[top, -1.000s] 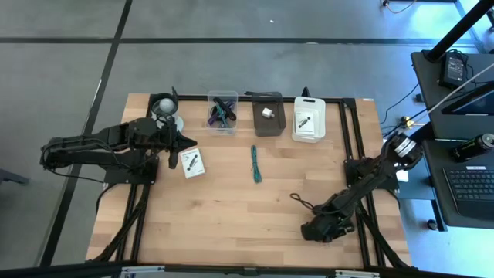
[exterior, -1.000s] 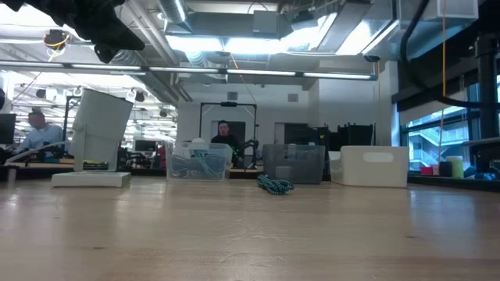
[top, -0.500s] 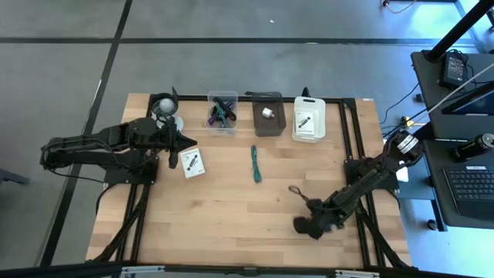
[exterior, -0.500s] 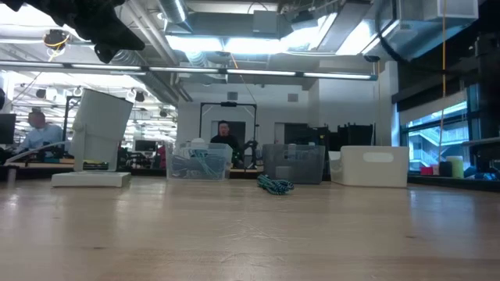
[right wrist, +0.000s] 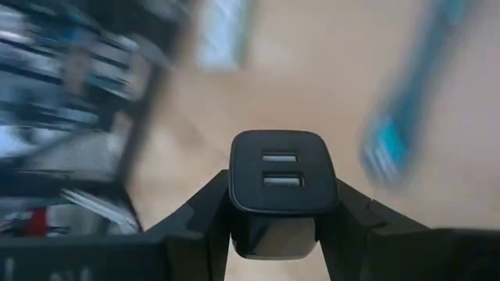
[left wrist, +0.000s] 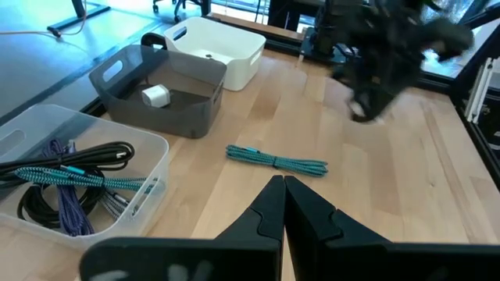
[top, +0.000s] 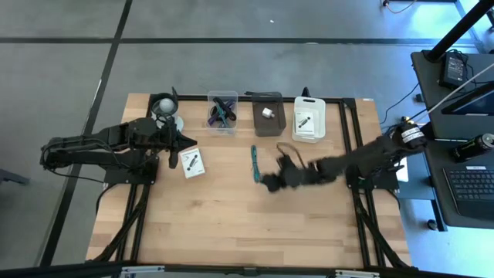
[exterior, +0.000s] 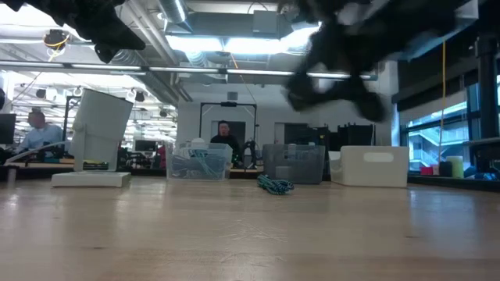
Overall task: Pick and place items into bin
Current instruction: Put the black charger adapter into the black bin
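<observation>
My right gripper [top: 268, 183] hangs over the middle of the table beside a teal strap [top: 255, 164], shut on a small black cube [right wrist: 283, 183] that has two USB slots. In the low view the right gripper [exterior: 336, 55] is a dark blur high above the wood. The teal strap [left wrist: 277, 160] lies flat on the table. A white card with black print [top: 191, 163] also lies flat. My left gripper [top: 174, 144], shut and empty, waits beside that card, and its fingers [left wrist: 283, 195] are pressed together. My right gripper pinches the black cube by two opposite sides [right wrist: 234, 195], one finger [right wrist: 205, 215] on each side. The face with the slots [right wrist: 281, 168] points toward the wrist camera. The cube is lifted clear of the table.
Three bins stand in a row at the far edge: a clear one [top: 221, 112] with coiled cables and straps, a grey one [top: 268, 117] with a small white item, and a white one [top: 309, 118] with a card. A grey round object [top: 165, 107] sits at the far left. Bare wood lies near.
My right arm has swung fast from the near right part of the table up and toward the middle, ending beside the teal strap. In the low view it has come into sight high above the table. The left arm has kept still.
</observation>
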Action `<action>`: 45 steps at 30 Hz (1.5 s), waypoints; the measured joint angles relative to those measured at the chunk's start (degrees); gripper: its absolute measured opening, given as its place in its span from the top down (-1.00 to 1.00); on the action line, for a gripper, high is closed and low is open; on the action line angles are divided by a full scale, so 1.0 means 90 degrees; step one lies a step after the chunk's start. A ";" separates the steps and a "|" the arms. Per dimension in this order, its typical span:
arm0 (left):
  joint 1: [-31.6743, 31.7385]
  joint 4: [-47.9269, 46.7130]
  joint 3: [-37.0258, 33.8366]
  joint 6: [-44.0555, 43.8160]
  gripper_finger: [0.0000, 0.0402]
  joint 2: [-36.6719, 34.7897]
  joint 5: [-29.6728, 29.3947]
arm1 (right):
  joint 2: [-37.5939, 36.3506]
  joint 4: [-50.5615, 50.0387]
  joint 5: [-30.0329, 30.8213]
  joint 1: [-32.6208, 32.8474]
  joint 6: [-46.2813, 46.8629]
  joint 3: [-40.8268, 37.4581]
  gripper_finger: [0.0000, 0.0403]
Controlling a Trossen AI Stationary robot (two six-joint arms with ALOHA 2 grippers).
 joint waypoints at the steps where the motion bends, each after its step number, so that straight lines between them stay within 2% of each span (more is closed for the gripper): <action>1: 0.0000 0.0000 0.0000 0.0000 0.99 0.0006 -0.0003 | 0.0001 0.0408 -0.0157 -0.0303 -0.0469 0.0000 0.30; 4: 0.0007 0.0000 0.0000 0.0002 0.99 0.0029 -0.0176 | 0.0000 0.1108 -0.0813 -0.1240 -0.1388 0.0095 0.30; 7: 0.0007 0.0001 0.0000 0.0002 0.99 0.0054 -0.0476 | 0.0002 0.0652 -0.1692 -0.2150 -0.2253 0.0614 0.30; 11: 0.0007 0.0005 0.0000 0.0002 0.99 0.0108 -0.0885 | 0.0002 -0.0702 -0.2517 -0.3209 -0.3713 0.1657 0.30; 15: 0.0007 0.0005 0.0000 0.0002 0.99 0.0170 -0.1330 | 0.0162 -0.2490 -0.2853 -0.4192 -0.5097 0.2975 0.30; 18: 0.0007 0.0007 0.0000 0.0002 0.99 0.0228 -0.1655 | 0.0633 -0.3649 -0.3369 -0.4860 -0.5989 0.3959 0.30; 21: 0.0007 0.0010 0.0000 0.0002 0.99 0.0255 -0.1881 | 0.1269 -0.4663 -0.3563 -0.5302 -0.6764 0.4954 0.30; 29: 0.0007 0.0007 0.0000 0.0002 0.99 0.0265 -0.2189 | 0.3627 -0.7707 -0.3363 -0.5727 -0.8518 0.7794 0.30; 34: 0.0007 0.0007 0.0000 -0.0003 0.99 0.0287 -0.2488 | 0.4816 -0.8994 -0.3180 -0.5691 -0.9292 0.9028 0.30; 38: 0.0007 0.0007 0.0000 -0.0005 0.99 0.0374 -0.2517 | 0.5337 -0.9550 -0.3169 -0.5693 -0.9390 0.9465 0.30; 45: 0.0007 0.0002 0.0000 -0.0022 0.99 0.0625 -0.2518 | 0.5715 -0.9565 -0.2915 -0.5677 -0.9416 0.9445 0.30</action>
